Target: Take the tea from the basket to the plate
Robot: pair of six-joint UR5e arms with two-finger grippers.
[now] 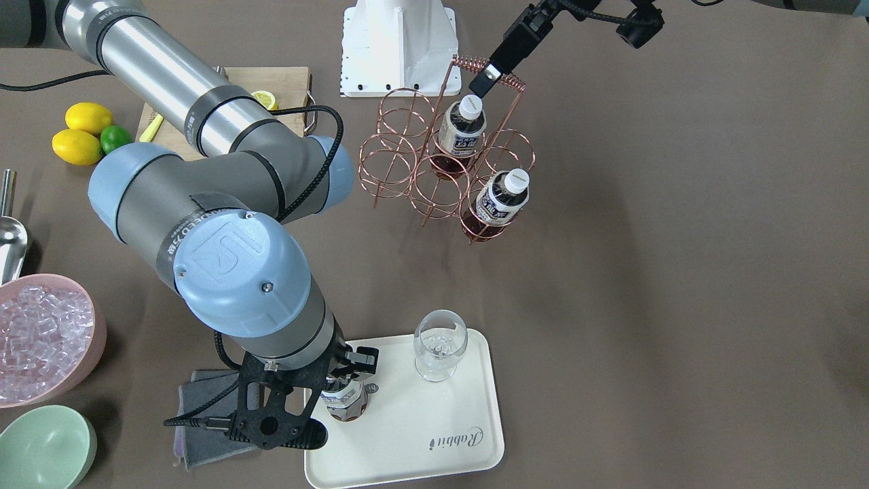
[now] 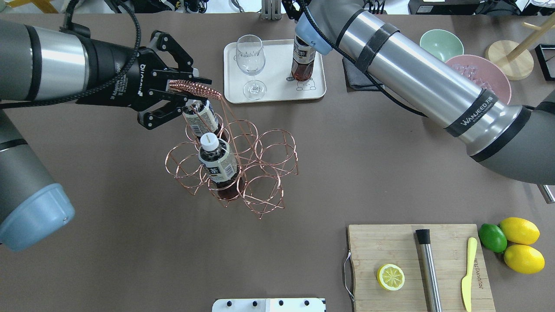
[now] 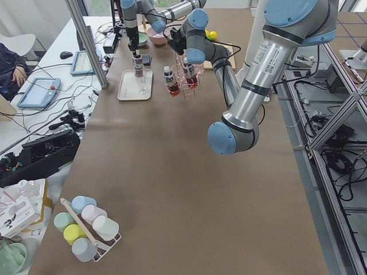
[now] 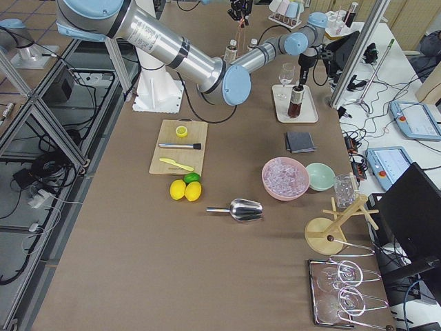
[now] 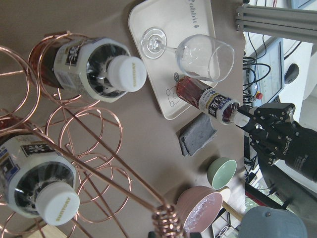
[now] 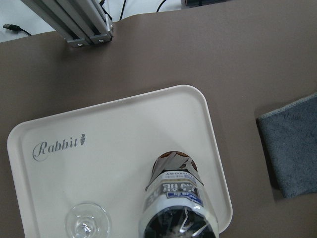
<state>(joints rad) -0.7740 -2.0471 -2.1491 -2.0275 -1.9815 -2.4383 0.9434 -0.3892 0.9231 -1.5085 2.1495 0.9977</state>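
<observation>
1. The right gripper (image 5: pixel 246 117) is clamped on the white cap of a tea bottle (image 2: pixel 302 56). The bottle is upright on the plate (image 2: pixel 277 86), on the half toward the robot's right, with its base beside the small bear drawing.
2. In the right wrist view the bottle's dark base (image 6: pixel 174 166) sits inside the plate's rim (image 6: pixel 114 163), at the opposite end from the "Rabbit" lettering.
3. An empty wine glass (image 2: pixel 250 60) stands on the other half of the plate, apart from the bottle.
4. The basket (image 2: pixel 243 173) hangs above the table, nearer the robot than the plate and off toward the plate's left. Two matching bottles (image 2: pixel 217 167) (image 2: pixel 201 119) stand in two of its six rings.
5. The left gripper (image 2: pixel 193 93) is above the basket, its fingers closed on the twisted handle (image 1: pixel 506 80), well apart from the plate.
6. A grey cloth (image 6: pixel 292 144) lies just beside the plate's right edge.
7. A green bowl (image 2: pixel 441 43) and a pink bowl (image 1: pixel 44 336) of ice sit beyond the cloth, farther to the plate's right.
8. A cutting board (image 2: pixel 416 260) with a lemon half lies well apart from the plate, on the robot's side of the table.
</observation>
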